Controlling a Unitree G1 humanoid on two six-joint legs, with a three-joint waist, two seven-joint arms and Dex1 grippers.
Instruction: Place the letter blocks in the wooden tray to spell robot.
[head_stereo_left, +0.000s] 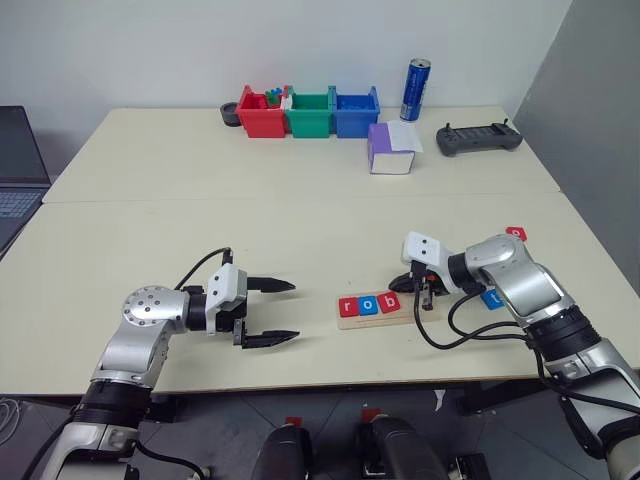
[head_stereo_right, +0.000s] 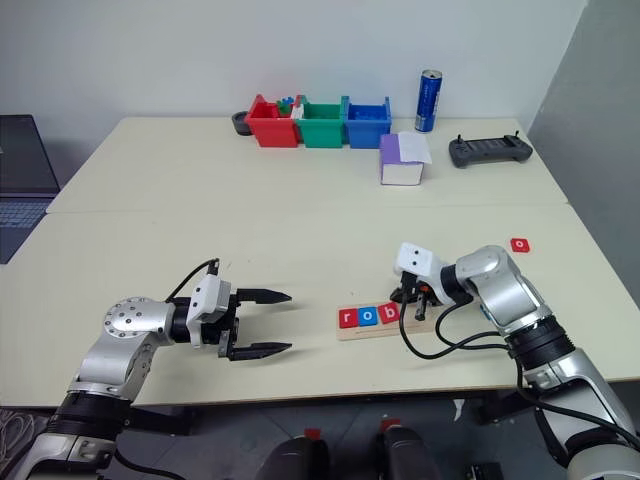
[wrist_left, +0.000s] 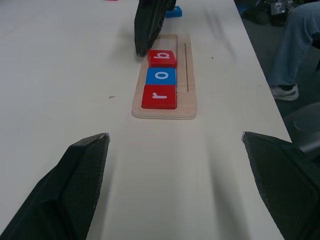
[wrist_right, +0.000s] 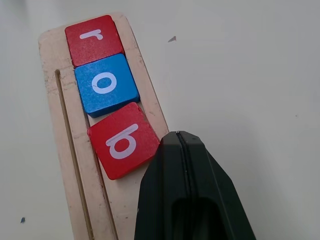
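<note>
Left gripper (head_stereo_left: 282, 311): fingers spread wide, holding nothing, poised above bare table (head_stereo_left: 300, 215) and pointing toward the wooden tray (wrist_left: 187, 75). Tray: lies near the table's front edge, carrying three letter blocks in a row, red "r" (wrist_left: 159, 96), blue "o" (wrist_left: 161, 76) and red "b" (wrist_left: 162, 58), the "b" sitting slightly askew. Right gripper (wrist_right: 182, 145): fingers pressed together, empty, tips at the tray just beside the "b"; contact cannot be judged. A blue block (head_stereo_left: 492, 298) lies largely hidden behind the right arm, letter "t" readable. A red block (head_stereo_right: 519, 244) rests farther right, well apart.
</note>
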